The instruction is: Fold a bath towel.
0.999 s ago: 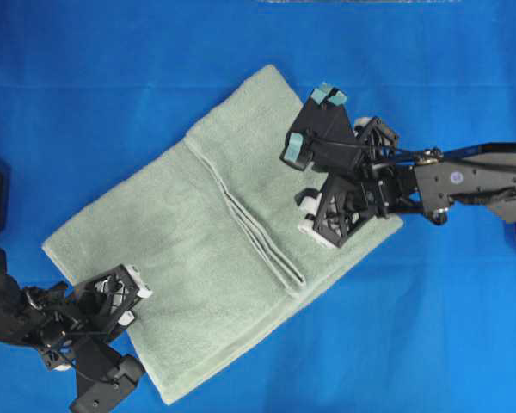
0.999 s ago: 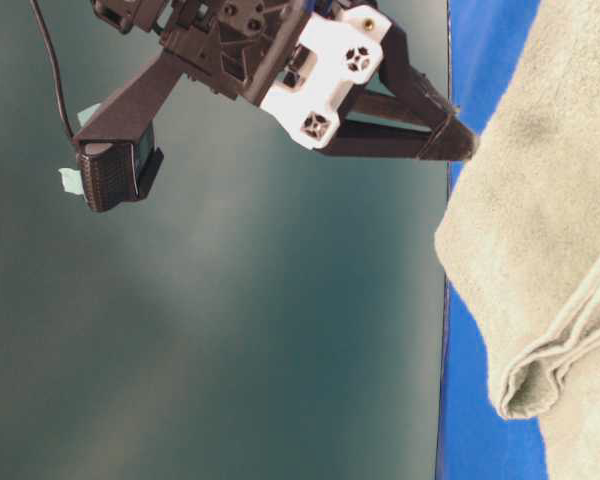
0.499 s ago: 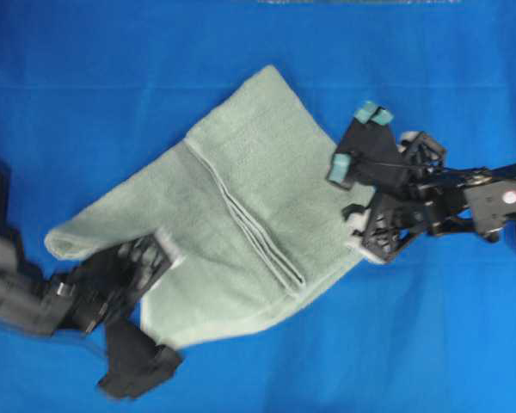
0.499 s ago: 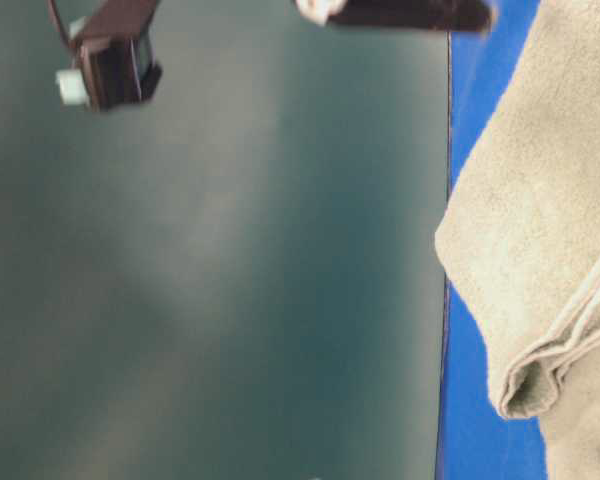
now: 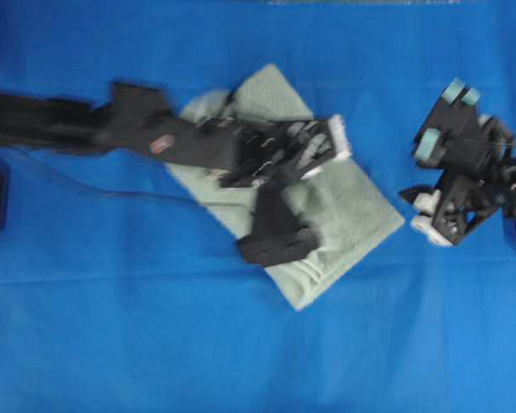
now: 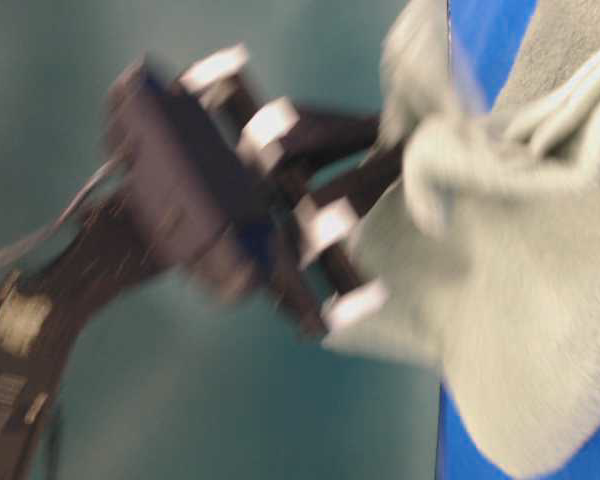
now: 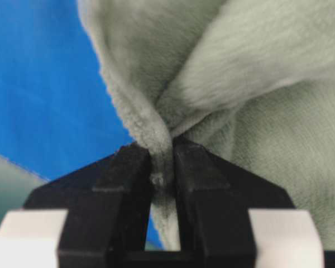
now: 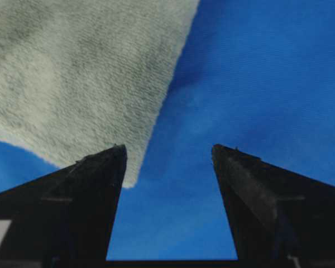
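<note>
My left gripper (image 7: 163, 162), clamped on the bath towel (image 5: 353, 202) edge, sits mid-frame over it; right gripper (image 5: 454, 120) gapes at right, clear.

Bright, even light with soft shadows; the left arm (image 5: 155, 138) is motion-blurred overhead and at table level; wrist views are sharp.

The bath towel (image 5: 353, 206) lies on the sheet (image 5: 112, 327), bunched under the left arm (image 5: 138, 138), which reaches across it from the left edge of the overhead view. The left gripper (image 7: 163, 167) pinches a fold of the towel between its fingers, with the rest of the cloth spreading ahead of it and to its right. The right gripper (image 8: 167, 167) sits off the towel's right corner, apart from it; that corner lies ahead of its left finger.
</note>
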### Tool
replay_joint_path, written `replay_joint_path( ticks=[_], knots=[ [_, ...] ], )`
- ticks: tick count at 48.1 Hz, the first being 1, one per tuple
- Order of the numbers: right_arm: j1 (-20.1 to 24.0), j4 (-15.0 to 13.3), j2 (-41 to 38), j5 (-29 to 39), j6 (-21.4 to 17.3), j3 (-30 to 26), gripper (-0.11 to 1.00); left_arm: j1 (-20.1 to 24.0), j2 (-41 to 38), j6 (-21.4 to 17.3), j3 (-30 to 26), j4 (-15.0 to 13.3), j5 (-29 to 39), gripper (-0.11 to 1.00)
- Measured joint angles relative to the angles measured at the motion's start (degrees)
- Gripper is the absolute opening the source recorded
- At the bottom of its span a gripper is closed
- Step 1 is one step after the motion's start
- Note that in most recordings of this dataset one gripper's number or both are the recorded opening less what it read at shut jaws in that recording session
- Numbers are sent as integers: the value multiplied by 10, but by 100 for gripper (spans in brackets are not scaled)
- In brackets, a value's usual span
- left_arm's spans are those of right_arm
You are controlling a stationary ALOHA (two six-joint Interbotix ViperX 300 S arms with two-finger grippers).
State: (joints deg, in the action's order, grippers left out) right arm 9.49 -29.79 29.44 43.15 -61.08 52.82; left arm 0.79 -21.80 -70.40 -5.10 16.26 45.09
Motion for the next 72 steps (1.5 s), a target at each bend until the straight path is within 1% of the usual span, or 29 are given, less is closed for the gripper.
replay_joint_path(
  ticks=[3, 6, 11, 14, 17, 22, 27, 29, 33, 35, 38, 40, 42, 44, 48, 50, 53, 57, 61, 68, 72],
  knots=[
    [0, -3, 17, 1, 0, 8, 63, 7, -32, -4, -32, -32, 16, 9],
    [0, -7, 27, 2, 0, 13, 63, 13, -47, -6, -51, -70, 25, 9],
    [-1, -14, 34, 4, 0, 18, 63, 25, -49, -6, -62, -125, 21, 9],
    [0, -20, 36, 4, -1, 18, 63, 33, -50, -6, -62, -144, 18, 9],
    [0, -24, 35, 4, -1, 19, 63, 36, -50, -5, -55, -156, 15, 9],
    [0, -28, 35, 3, -1, 19, 63, 36, -50, 8, -42, -165, 3, 9],
    [0, -30, 35, 2, -1, 19, 63, 35, -49, 43, -31, -167, -20, 10],
    [0, -30, 35, 2, -1, 19, 63, 36, -49, 60, -26, -168, -29, 13],
    [0, -30, 35, 1, -1, 19, 63, 37, -48, 91, -22, -168, -49, 36],
    [0, -30, 35, 1, -1, 18, 63, 39, -48, 118, -20, -168, -69, 51],
    [0, -30, 35, 1, -2, 19, 63, 41, -45, 149, -18, -167, -90, 68],
    [0, -30, 35, 0, -2, 19, 63, 43, -40, 174, -16, -167, -100, 78],
    [0, -31, 36, -1, -2, 19, 63, 46, -33, 199, -14, -167, -108, 84],
    [0, -31, 36, -3, -1, 19, 63, 49, -24, 230, -12, -167, -111, 83],
    [0, -33, 37, -10, -2, 17, 63, 56, 1, 281, 0, -167, -108, 73],
    [0, -36, 37, -15, -2, 13, 63, 58, 18, 314, 12, -166, -105, 70],
    [0, -41, 37, -20, 0, 8, 63, 57, 42, 356, 38, -167, -104, 69],
    [1, -57, 37, -31, 4, -1, 63, 52, 83, 403, 80, -166, -108, 69],
    [1, -83, 37, -48, 6, -11, 63, 44, 136, 447, 136, -167, -134, 69],
    [1, -136, 37, -76, 6, -32, 63, 26, 242, 508, 237, -166, -213, 69],
    [1, -167, 40, -84, 7, -44, 63, 22, 309, 526, 301, -167, -262, 69]
  ],
)
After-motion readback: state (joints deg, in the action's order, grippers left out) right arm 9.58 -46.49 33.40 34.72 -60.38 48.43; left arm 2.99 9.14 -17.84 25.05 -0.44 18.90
